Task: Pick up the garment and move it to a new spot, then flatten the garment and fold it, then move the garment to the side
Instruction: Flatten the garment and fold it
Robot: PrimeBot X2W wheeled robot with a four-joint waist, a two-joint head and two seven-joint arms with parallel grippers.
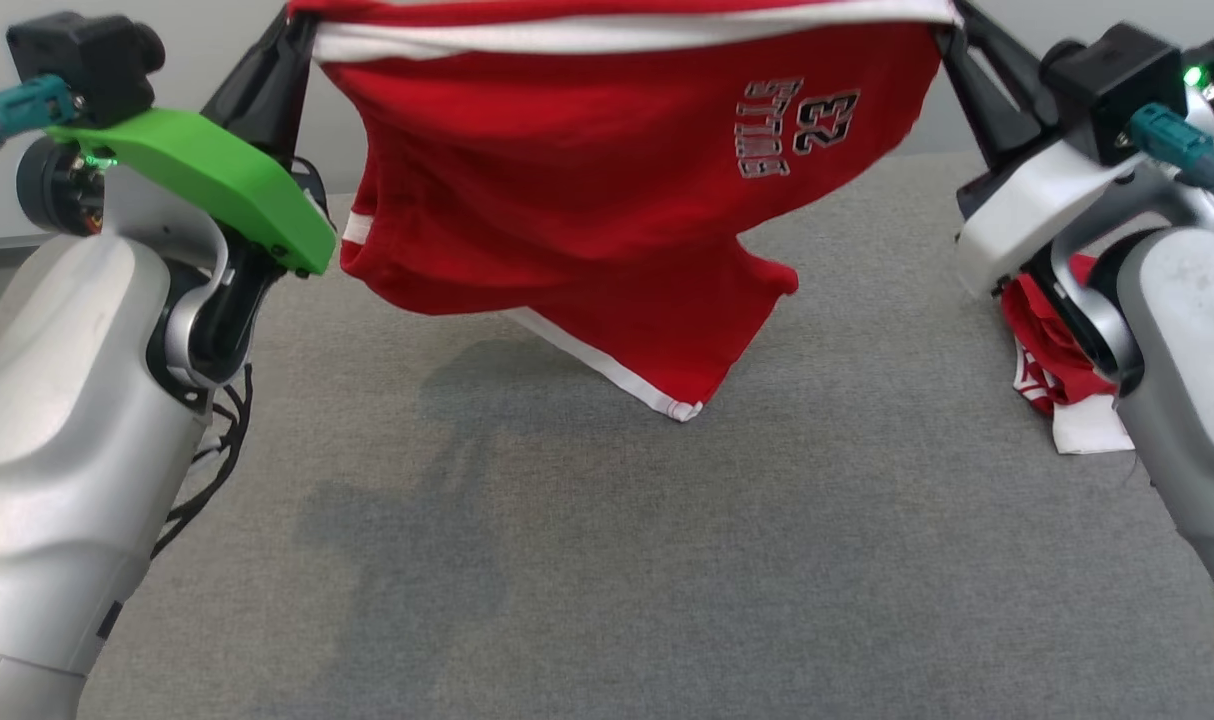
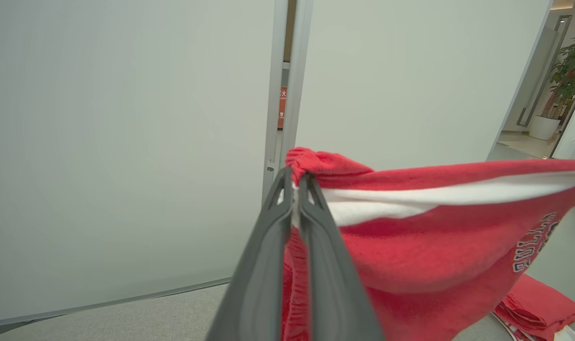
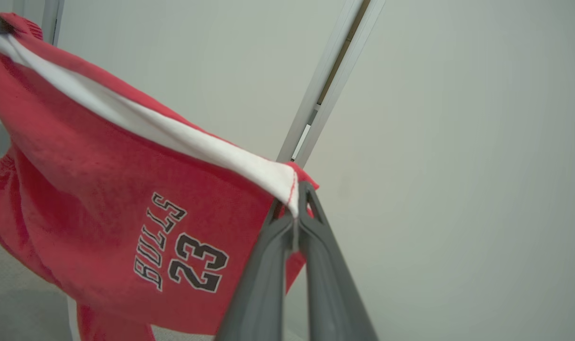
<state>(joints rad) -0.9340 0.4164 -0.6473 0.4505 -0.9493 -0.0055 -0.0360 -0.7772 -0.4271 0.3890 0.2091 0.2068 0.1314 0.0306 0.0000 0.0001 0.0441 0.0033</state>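
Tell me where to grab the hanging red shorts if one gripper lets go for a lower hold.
Probably the white-trimmed corner of the red shorts: it dangles lowest and seems to hang clear of the grey table. Come in level from the robot's side, jaws across the hem.

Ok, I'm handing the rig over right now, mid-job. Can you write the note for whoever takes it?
Left gripper: shut on one upper corner of the red garment.
Right gripper: shut on the other upper corner.
Red garment: in the air, stretched between both grippers above the grey table, with the white band along the top. Its lowest corner hangs close to the surface; I cannot tell if it touches.
Folded red cloth: lies on the table beside the right arm.
Done: pickup.
Left: lay it down at the new spot, flatten it, fold it, move it to the side.
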